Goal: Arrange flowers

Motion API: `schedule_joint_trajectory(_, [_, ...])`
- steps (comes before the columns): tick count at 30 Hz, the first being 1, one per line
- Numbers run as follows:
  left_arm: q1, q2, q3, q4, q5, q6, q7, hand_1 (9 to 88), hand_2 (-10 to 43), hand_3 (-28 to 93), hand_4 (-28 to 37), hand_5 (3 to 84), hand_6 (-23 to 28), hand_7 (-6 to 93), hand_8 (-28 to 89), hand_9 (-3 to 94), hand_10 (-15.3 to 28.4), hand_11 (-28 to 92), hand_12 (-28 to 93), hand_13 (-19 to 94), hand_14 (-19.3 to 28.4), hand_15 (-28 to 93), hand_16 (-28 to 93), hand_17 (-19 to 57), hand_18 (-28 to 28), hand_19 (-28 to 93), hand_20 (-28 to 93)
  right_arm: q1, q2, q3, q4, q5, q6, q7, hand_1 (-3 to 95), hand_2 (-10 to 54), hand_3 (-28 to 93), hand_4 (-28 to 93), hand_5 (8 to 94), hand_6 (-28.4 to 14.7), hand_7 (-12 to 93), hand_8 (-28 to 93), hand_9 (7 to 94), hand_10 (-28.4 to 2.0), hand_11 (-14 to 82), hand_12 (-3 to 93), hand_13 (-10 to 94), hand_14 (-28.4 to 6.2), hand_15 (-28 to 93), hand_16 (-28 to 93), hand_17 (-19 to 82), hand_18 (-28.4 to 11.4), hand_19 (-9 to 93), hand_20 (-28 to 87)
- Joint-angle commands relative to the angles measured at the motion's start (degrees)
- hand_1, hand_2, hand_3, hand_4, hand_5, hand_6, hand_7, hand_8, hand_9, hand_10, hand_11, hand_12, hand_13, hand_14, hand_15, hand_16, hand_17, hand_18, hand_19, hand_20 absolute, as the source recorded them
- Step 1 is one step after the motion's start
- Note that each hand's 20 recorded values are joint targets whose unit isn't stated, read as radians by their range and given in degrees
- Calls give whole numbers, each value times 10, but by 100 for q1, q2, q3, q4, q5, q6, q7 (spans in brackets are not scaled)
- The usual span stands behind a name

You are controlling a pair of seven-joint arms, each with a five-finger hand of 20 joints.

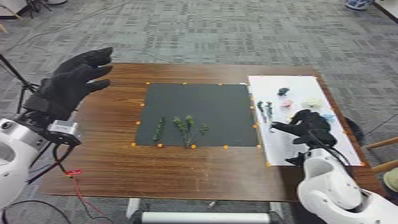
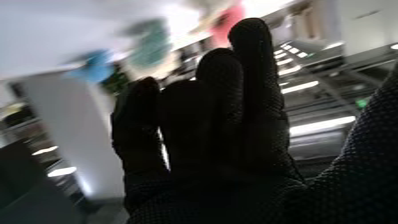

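We see the right robot hand (image 1: 309, 126), mostly closed, over paper (image 1: 266, 87) right of the black mat (image 1: 197, 100); the left robot hand (image 1: 60, 86), open, left of it; green stems (image 1: 187, 129) near the mat's front edge.

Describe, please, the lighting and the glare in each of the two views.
Head view: mostly even light, with the white sheet brightest and the dark mat without strong glare. Right wrist view: ceiling lights glare behind the right hand, which looks almost like a silhouette.
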Motion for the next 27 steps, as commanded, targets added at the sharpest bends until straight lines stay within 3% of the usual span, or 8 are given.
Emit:
schedule_joint_trajectory(1, [-90,-70,183,70,10,25,-78,250,-88,635,-283,191,13,199,-89,114,77,201,192,30,106,370,-56,-126,190,324,107,1301,112,-388,66,126,-402,-203,469,-95,57,-121,642,-27,436,-133,649,-131,593,485,617,-121,795,472,320,-223,858,533])
schedule_joint_trajectory(6, [-79,-67,192,58,11,10,-72,249,-88,636,-283,191,14,198,-89,114,77,201,191,29,106,371,-56,-127,190,325,107,1817,425,-868,222,155,-833,-113,432,-95,287,-264,638,-29,422,-130,645,-133,590,500,612,-124,794,489,318,-222,855,541])
schedule_joint_trajectory(10, [75,-124,-39,4,-30,-107,-58,250,-87,634,-283,191,14,197,-89,114,77,200,191,30,105,368,-56,-127,190,325,107,2218,576,-1313,386,175,-1078,-76,383,-95,397,-282,636,-31,409,-126,639,-136,588,499,608,-126,793,486,316,-221,852,538])
schedule_joint_trajectory(11, [153,-157,-124,-34,-25,-24,10,251,-87,632,-283,191,14,197,-88,114,77,200,191,30,105,369,-56,-127,190,325,107,2301,564,-1419,448,197,-1069,-86,358,-95,444,-282,636,-31,408,-125,638,-136,588,497,608,-126,793,485,315,-221,851,537])
schedule_joint_trajectory(18, [391,-220,-473,61,-375,238,155,247,-93,635,-283,191,13,195,-88,116,77,200,192,32,106,370,-56,-125,192,325,107,2375,417,-1589,708,321,-1442,-172,296,-95,561,-283,650,-29,425,-123,648,-136,594,495,610,-126,794,476,318,-222,852,534])
schedule_joint_trajectory(23, [412,-332,-447,121,-837,150,229,246,-95,633,-283,193,13,194,-88,119,79,199,191,34,107,369,-57,-123,193,327,107,2419,290,-1628,818,344,-1701,-230,287,-95,568,-283,652,-29,425,-122,652,-137,592,503,612,-128,795,476,319,-224,855,533])
schedule_joint_trajectory(24, [418,-358,-435,132,-848,159,231,246,-95,632,-283,194,14,193,-88,120,79,199,190,34,107,368,-57,-123,194,326,107,2428,274,-1643,833,346,-1709,-245,283,-95,574,-283,652,-29,425,-122,652,-137,593,504,612,-128,795,476,319,-224,854,533])
schedule_joint_trajectory(27, [532,-468,-449,107,-631,274,203,247,-94,630,-283,195,14,191,-86,120,81,197,190,34,108,368,-57,-123,194,328,108,2447,208,-1648,836,353,-1763,-306,268,-95,596,-283,653,-29,425,-122,652,-137,592,506,612,-129,795,476,319,-224,855,532])
